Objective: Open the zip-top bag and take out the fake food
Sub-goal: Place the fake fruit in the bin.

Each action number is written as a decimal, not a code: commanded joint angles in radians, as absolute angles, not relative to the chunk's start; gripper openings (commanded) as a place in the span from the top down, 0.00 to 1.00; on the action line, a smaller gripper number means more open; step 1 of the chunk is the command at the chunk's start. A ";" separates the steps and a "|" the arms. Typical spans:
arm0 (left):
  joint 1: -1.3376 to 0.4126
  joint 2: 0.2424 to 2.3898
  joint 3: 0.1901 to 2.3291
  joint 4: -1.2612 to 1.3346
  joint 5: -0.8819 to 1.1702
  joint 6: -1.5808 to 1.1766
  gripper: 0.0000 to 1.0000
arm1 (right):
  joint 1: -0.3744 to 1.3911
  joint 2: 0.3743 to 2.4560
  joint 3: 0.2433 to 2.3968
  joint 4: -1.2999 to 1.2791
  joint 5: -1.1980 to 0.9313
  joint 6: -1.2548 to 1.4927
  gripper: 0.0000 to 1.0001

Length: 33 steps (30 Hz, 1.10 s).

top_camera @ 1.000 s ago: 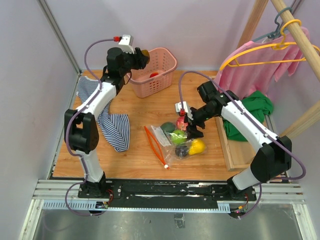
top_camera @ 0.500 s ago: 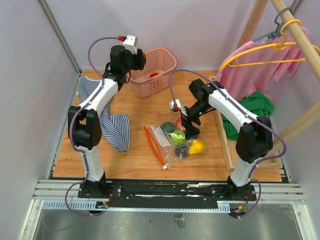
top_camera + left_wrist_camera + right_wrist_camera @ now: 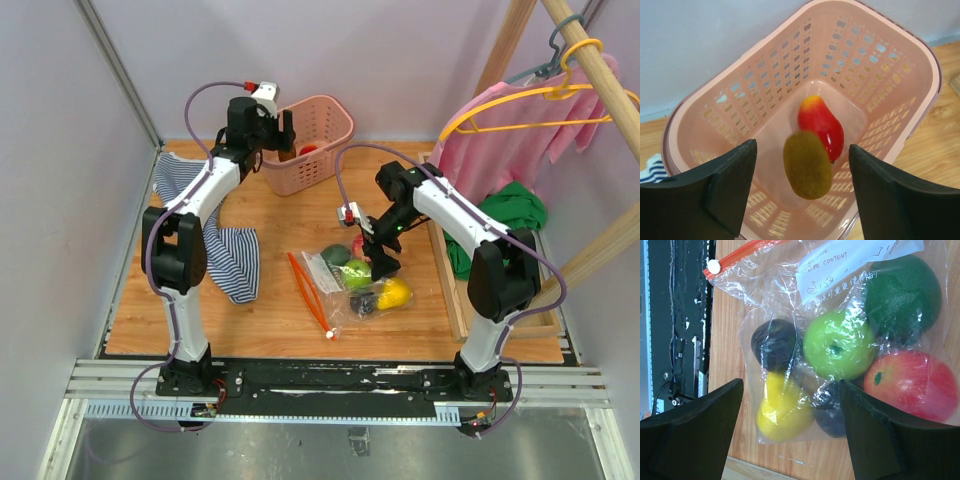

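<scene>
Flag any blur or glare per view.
Left wrist: the olive-green fruit in the pink basket looks soft, the red-yellow one sharper. Right wrist: crinkle highlights on the zip-top bag partly veil the fake food. Top external: evenly lit, no obvious glare.

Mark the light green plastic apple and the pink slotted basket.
Light green plastic apple (image 3: 839,351), right wrist view, top near stem.
Pink slotted basket (image 3: 840,45), left wrist view, far slotted wall.

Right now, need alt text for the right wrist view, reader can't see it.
A clear zip-top bag lies on a wooden table, holding fake food: a red apple, a light green apple, a dark green fruit, a yellow fruit and dark purple pieces. The right gripper hangs above it, jaws open.
</scene>
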<state>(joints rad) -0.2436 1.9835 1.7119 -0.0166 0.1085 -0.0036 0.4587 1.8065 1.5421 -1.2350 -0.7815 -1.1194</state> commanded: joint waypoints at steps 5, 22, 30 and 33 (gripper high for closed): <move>-0.238 1.990 1.743 -0.029 0.081 0.004 0.19 | 0.468 1.801 1.549 -1.258 -0.773 -1.130 0.22; -0.238 1.967 1.720 -0.021 0.088 0.009 0.18 | 0.468 1.801 1.549 -1.258 -0.773 -1.129 0.22; -0.238 1.958 1.710 -0.011 0.096 0.011 0.18 | 0.468 1.801 1.551 -1.258 -0.772 -1.129 0.22; -0.238 1.952 1.704 -0.009 0.098 0.011 0.18 | 0.468 1.799 1.550 -1.258 -0.773 -1.129 0.22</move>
